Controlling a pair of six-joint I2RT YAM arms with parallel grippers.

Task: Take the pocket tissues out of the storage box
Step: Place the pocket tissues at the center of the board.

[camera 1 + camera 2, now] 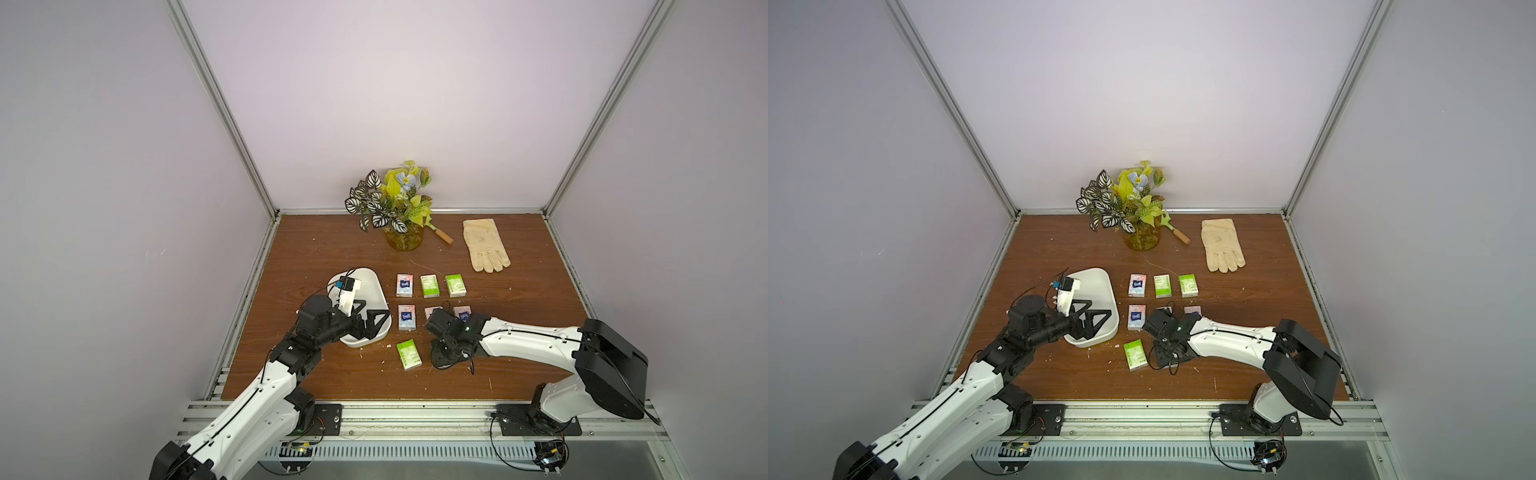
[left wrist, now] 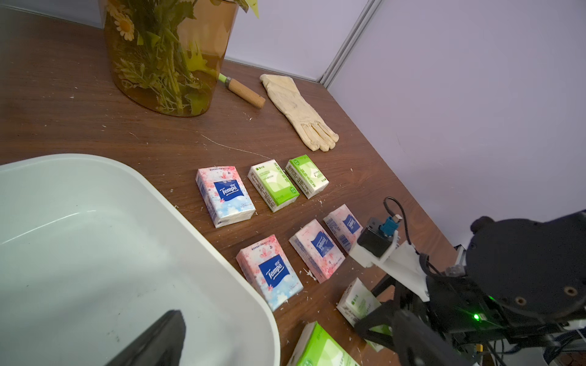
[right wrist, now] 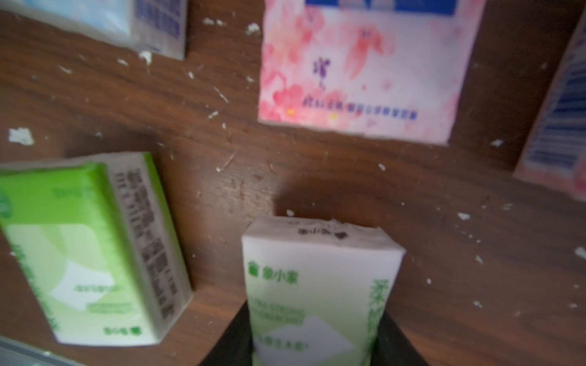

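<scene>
The white storage box (image 1: 370, 286) (image 1: 1100, 286) lies at the table's left, and its inside (image 2: 79, 237) shows no packet. My left gripper (image 1: 376, 318) (image 1: 1096, 311) hovers over the box's near half, open and empty; one of its fingers (image 2: 158, 342) shows above the box floor. Several pocket tissues lie in rows right of the box, pink ones (image 1: 404, 284) (image 2: 225, 195) and green ones (image 1: 429, 286) (image 2: 272, 183). My right gripper (image 1: 442, 353) (image 1: 1169, 353) is shut on a green-and-white packet (image 3: 320, 285) (image 2: 358, 301), low over the table beside the front green packet (image 1: 409, 354) (image 3: 79, 253).
An amber pot of plants (image 1: 404, 239) stands at the back, with a wooden-handled tool (image 1: 442, 236) beside it. A cream glove (image 1: 486, 245) lies at the back right. White crumbs dot the wooden table (image 1: 488, 300). Walls close in the left, back and right.
</scene>
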